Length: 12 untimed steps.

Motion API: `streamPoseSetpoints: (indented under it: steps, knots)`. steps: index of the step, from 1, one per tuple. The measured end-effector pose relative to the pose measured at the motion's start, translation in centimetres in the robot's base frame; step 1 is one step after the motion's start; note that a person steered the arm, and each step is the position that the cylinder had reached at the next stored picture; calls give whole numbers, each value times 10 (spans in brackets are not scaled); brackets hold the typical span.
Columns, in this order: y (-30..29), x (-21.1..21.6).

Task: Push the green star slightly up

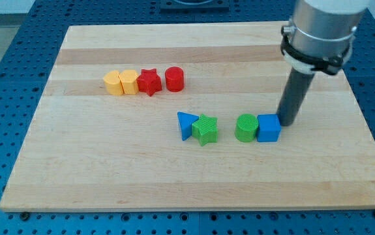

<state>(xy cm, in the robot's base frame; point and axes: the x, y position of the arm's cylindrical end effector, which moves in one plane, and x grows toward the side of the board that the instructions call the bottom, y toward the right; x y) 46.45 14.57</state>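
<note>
My tip (pixel 287 123) rests on the wooden desk (pixel 194 179) toward the view's right, just beside the upper right corner of the blue cube (pixel 269 128), touching it or very nearly so. This arm carries no pincer, only the straight dark rod, so there is no opening or grasp to report. The green star (pixel 205 130) lies near the middle of the desk, well apart from my tip and to its left in the view. A blue triangle (pixel 186 125) sits against the star's left side, touching it. Between the star and the blue cube stands a green cylinder (pixel 246 128), pressed up against the cube's left face and set apart from the star by a small gap. Toward the view's upper left runs a row of four blocks: a yellow block (pixel 113 83) and a second yellow block (pixel 129 81) touching each other, then a red star (pixel 149 82) against those, then a red cylinder (pixel 175 79) just beside it.
</note>
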Motion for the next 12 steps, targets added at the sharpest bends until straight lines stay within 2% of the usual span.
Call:
streamPoseSetpoints:
  steps: [1, 3, 5, 6, 8, 9, 10, 12]
  knots:
    - [-58, -20]
    - [-138, -10]
    - [-158, -3]
    - [-158, 20]
    - [-173, -1]
    - [-210, -4]
    - [-239, 16]
    - [-248, 74]
